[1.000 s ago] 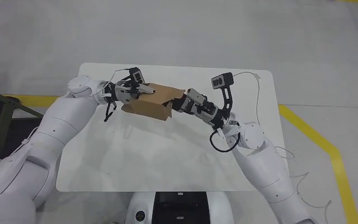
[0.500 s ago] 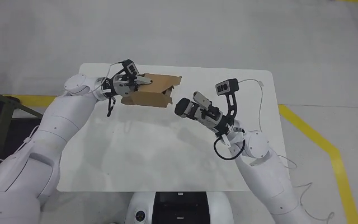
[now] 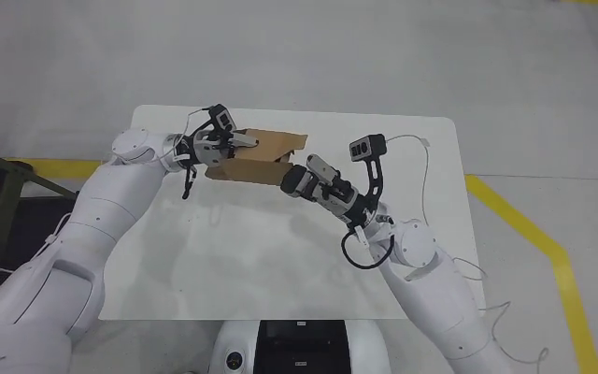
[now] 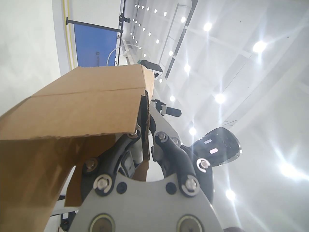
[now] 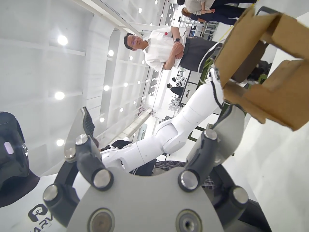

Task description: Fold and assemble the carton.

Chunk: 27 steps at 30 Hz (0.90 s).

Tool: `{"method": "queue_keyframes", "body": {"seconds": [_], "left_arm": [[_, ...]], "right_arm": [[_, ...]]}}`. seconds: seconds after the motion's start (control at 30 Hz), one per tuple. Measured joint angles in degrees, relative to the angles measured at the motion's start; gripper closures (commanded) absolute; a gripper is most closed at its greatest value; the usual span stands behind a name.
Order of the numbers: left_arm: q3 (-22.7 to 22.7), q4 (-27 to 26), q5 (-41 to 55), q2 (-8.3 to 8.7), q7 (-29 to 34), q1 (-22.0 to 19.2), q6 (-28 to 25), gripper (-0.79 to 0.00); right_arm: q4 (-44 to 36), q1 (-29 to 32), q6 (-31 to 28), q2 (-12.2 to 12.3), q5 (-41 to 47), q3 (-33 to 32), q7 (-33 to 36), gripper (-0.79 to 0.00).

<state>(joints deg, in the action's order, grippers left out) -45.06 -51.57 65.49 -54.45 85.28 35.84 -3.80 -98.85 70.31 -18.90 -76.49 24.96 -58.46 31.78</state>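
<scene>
- The left tool (image 4: 144,131) is pressed together on a cardboard wall at the carton's left end.
- The brown, partly folded carton (image 3: 264,154) is over the far middle of the desk (image 3: 262,271).
- The right tool (image 5: 158,121), fingers spread wide, is at the carton's near right end.
</scene>
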Motion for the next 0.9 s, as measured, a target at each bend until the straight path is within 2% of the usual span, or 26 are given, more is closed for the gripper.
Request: {"method": "queue_keyframes", "body": {"seconds": [0.4,0.9], "left_arm": [[-2.78,-3.18,-0.51,-0.08,2.02,2.77,3.76,0.0],[-5.53,-6.34,-3.72,-0.26,2.72,5.17,5.11,0.0]], "right_arm": [[0.06,1.02,0.46,-0.09,-0.16,-1.22,-2.79,-0.785],[1.13,1.72,0.59,-0.46,4.76,-0.79,-0.95,-0.785]]}}
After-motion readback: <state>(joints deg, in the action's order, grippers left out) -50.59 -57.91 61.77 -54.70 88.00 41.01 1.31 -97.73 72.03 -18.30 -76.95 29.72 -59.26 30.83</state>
